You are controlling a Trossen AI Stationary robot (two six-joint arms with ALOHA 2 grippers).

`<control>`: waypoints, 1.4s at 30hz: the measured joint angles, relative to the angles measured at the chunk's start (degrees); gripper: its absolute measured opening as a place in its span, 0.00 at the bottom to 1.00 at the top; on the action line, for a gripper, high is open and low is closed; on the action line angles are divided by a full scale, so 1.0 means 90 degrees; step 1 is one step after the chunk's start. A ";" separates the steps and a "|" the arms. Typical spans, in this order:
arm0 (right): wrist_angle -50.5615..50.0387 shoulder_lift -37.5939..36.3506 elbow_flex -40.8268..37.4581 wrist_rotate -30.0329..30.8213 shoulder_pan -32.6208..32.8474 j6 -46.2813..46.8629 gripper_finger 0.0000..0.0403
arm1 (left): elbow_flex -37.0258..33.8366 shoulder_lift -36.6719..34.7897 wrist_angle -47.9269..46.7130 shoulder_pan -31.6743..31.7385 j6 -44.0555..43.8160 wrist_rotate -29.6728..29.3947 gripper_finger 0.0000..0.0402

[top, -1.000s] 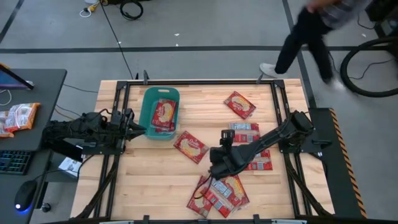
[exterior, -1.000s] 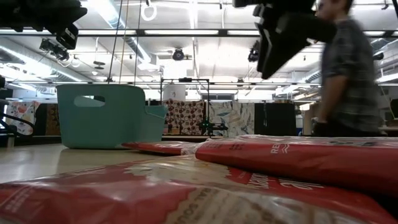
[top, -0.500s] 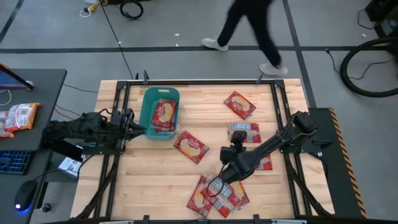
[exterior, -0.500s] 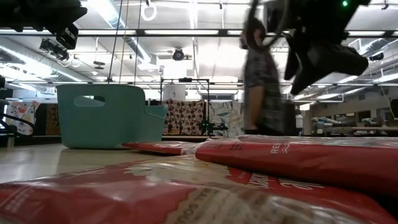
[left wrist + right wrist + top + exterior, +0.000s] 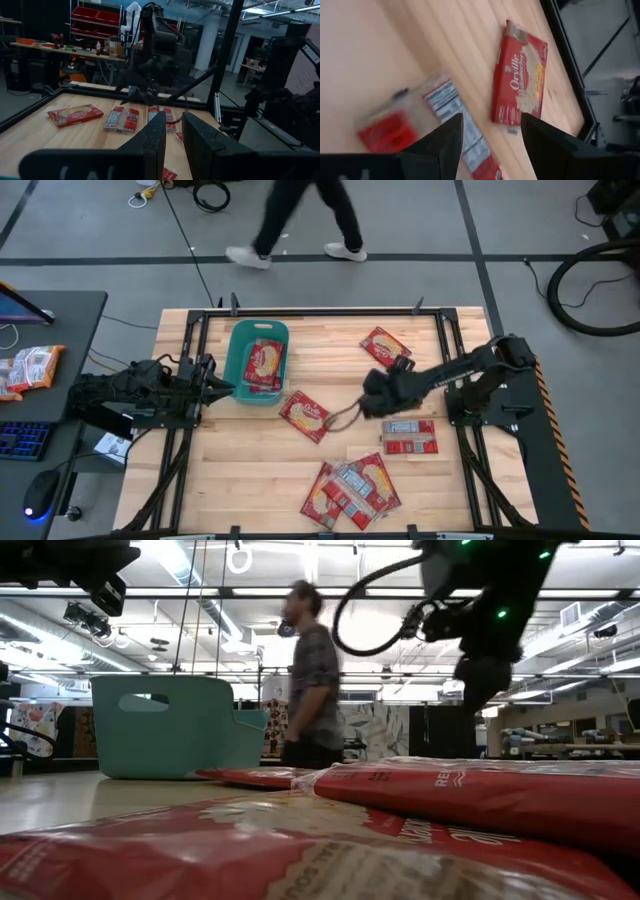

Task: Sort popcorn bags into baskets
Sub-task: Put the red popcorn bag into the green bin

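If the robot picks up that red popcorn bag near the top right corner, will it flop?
Probably a little. The popcorn bag lies flat and thin, so it likely bends when lifted by one edge. Its foil looks smooth, so it might slip between the fingers of the right gripper.

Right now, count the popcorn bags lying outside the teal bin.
About 7: one by the teal bin, one far-right, two near the right tool, roughly three overlapping at the near edge; more may be hidden.

Two dark fingers of the left gripper [image 5: 172, 135] stand close together with a narrow gap. Beyond them, flat red foil popcorn bags [image 5: 75, 115] lie on a pale wooden table [image 5: 30, 145]. A dark robot arm [image 5: 155, 55] hangs over the bags.
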 joint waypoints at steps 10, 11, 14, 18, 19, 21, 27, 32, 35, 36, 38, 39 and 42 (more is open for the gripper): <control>0.3238 0.0220 0.0005 -0.0943 -0.1862 -0.2867 0.51 | 0.0000 0.0000 0.0072 0.0000 0.0151 0.0000 0.17; 0.3514 0.0248 0.0007 -0.1095 -0.2035 -0.3126 0.51 | 0.0000 0.0000 0.0044 0.0001 0.0152 0.0000 0.17; 0.3861 0.0326 0.0002 -0.1362 -0.2512 -0.3585 0.51 | 0.0000 0.0000 0.0001 -0.0001 0.0161 -0.0002 0.17; 0.3996 0.0467 0.0010 -0.1540 -0.2980 -0.3862 0.51 | 0.0000 0.0000 0.0001 0.0001 0.0173 -0.0005 0.17; 0.4032 0.0526 0.0051 -0.1617 -0.3049 -0.3913 0.51 | 0.0000 0.0000 0.0022 0.0001 0.0173 -0.0002 0.17; 0.3865 0.0705 0.0217 -0.1734 -0.3169 -0.3911 0.51 | 0.0000 0.0000 0.0099 -0.0001 0.0183 -0.0007 0.17; 0.3357 0.1521 0.1227 -0.1793 -0.3461 -0.3964 0.51 | 0.0000 0.0000 0.0095 0.0001 0.0256 -0.0071 0.17; 0.2026 0.2242 0.2096 -0.1659 -0.3536 -0.3733 0.51 | 0.0000 0.0000 0.0032 -0.0001 0.0269 -0.0075 0.17; 0.1497 0.2631 0.2453 -0.1311 -0.3475 -0.3689 0.51 | 0.0000 0.0000 0.0032 -0.0001 0.0333 -0.0075 0.17; 0.1471 0.2713 0.2518 -0.1265 -0.3447 -0.3664 0.51 | 0.0000 0.0000 0.0030 -0.0001 0.0331 -0.0076 0.17; 0.1481 0.2846 0.2587 -0.1258 -0.3424 -0.3601 0.51 | 0.0000 0.0000 0.0023 0.0001 0.0329 -0.0073 0.17; 0.1475 0.2907 0.2594 -0.1306 -0.3424 -0.3559 0.51 | 0.0000 0.0000 0.0008 0.0000 0.0328 -0.0076 0.17; 0.1360 0.3004 0.2590 -0.1356 -0.3464 -0.3305 0.50 | 0.0000 0.0000 -0.0028 0.0001 0.0328 -0.0075 0.17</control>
